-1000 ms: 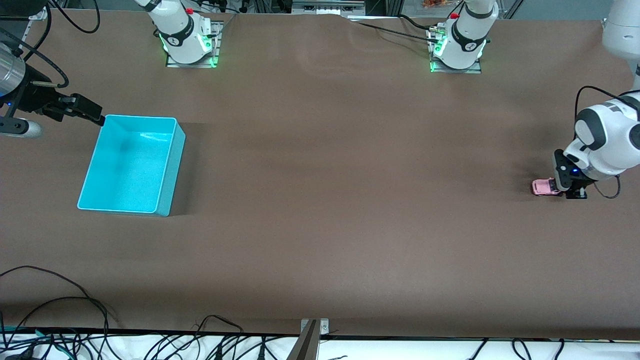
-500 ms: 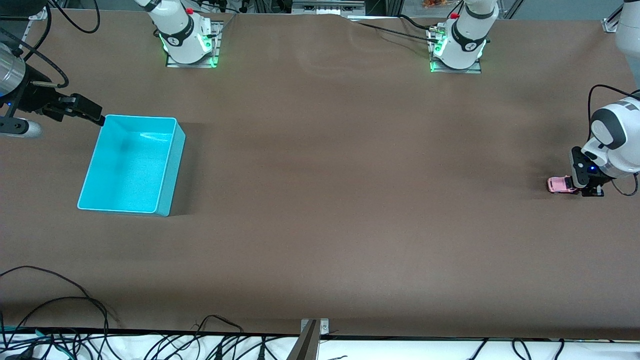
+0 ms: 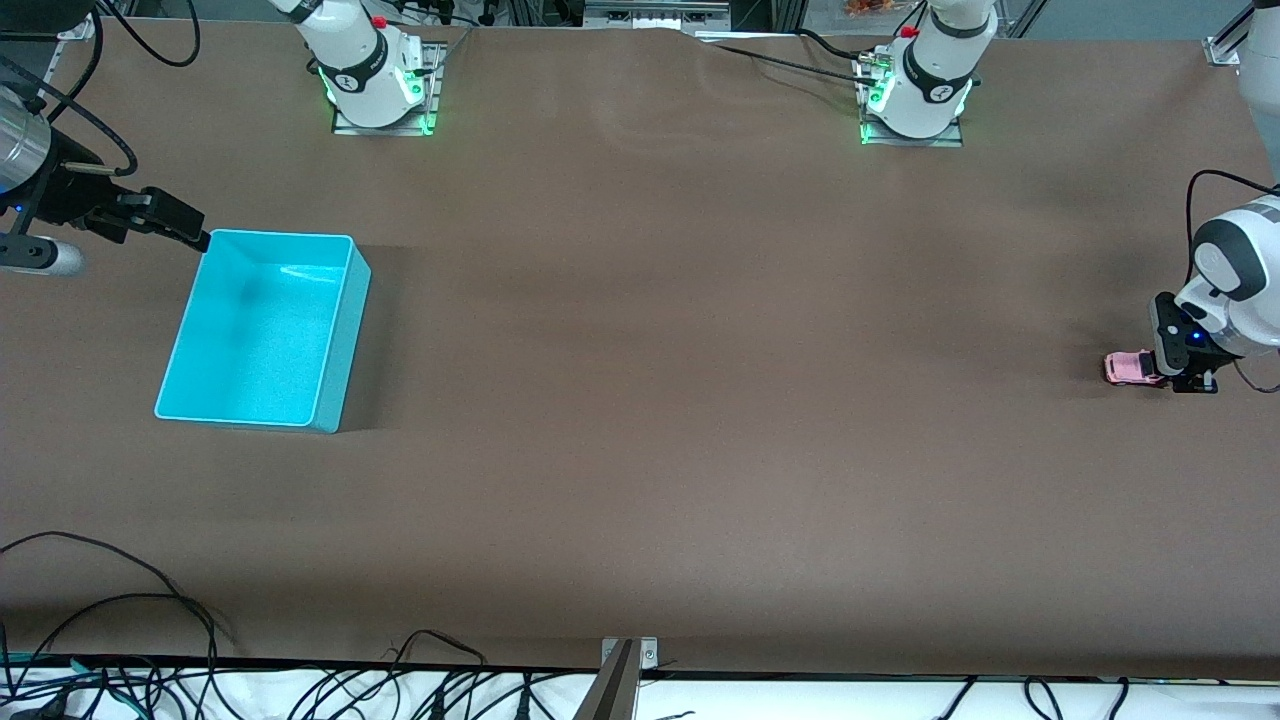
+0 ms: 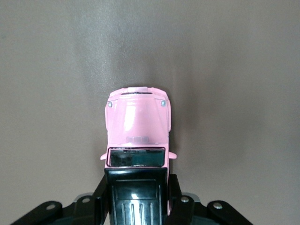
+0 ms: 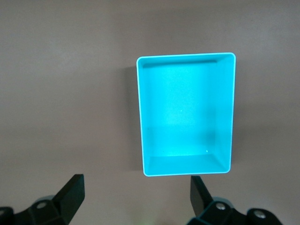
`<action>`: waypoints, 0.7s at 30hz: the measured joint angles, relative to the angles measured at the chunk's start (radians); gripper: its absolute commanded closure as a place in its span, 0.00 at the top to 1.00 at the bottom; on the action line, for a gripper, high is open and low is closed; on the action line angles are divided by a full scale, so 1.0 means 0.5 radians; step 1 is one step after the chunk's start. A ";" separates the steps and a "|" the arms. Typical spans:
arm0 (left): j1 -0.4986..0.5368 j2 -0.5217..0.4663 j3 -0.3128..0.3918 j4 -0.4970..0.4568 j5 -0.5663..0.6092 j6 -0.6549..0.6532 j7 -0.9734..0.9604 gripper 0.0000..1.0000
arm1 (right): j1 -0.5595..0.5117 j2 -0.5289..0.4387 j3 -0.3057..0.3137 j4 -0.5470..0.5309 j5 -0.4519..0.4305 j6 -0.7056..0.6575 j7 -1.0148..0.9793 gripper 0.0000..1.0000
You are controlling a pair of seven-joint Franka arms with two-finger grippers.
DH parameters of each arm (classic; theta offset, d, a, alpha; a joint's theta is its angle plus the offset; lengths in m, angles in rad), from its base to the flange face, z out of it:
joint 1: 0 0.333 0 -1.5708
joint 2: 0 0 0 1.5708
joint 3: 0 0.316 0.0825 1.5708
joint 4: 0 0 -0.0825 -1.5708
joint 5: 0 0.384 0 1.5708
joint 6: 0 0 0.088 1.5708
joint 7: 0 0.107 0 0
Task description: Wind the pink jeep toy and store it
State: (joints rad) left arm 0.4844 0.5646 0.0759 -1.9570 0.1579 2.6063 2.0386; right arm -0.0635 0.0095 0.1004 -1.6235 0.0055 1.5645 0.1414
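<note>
The pink jeep toy (image 3: 1130,368) stands on the brown table at the left arm's end. My left gripper (image 3: 1170,375) is down at the table and shut on the jeep's black rear section. In the left wrist view the pink hood (image 4: 137,119) points away from the gripper and the black roof (image 4: 137,197) sits between the two fingers (image 4: 99,199). The cyan bin (image 3: 262,328) stands empty at the right arm's end. My right gripper (image 3: 165,222) hangs open and empty over the table beside the bin's corner; the right wrist view shows the bin (image 5: 185,112) below its spread fingers (image 5: 70,191).
The two arm bases (image 3: 375,85) (image 3: 915,95) stand at the table edge farthest from the front camera. Cables (image 3: 120,660) lie along the nearest edge. A metal bracket (image 3: 625,665) sits at the middle of that edge.
My left gripper has drawn the jeep along the table toward the left arm's end, slowing over the last half second. The right arm and the bin have not moved.
</note>
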 measured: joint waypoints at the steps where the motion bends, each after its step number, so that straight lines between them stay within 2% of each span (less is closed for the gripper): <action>1: 0.000 0.000 -0.001 0.002 0.000 -0.003 0.000 1.00 | 0.000 0.000 0.000 0.000 0.000 0.000 0.000 1.00; 11: -0.023 -0.012 -0.009 0.019 -0.075 -0.184 0.003 1.00 | 0.000 0.000 0.000 0.000 0.000 0.000 0.000 1.00; 21: -0.113 -0.203 -0.028 0.200 -0.100 -0.694 -0.125 1.00 | 0.000 0.001 0.000 0.000 0.000 0.000 0.000 1.00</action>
State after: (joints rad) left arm 0.4279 0.4629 0.0617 -1.8568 0.1078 2.2593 1.9763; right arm -0.0635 0.0098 0.1003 -1.6236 0.0055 1.5645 0.1414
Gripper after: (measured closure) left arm 0.000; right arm 0.000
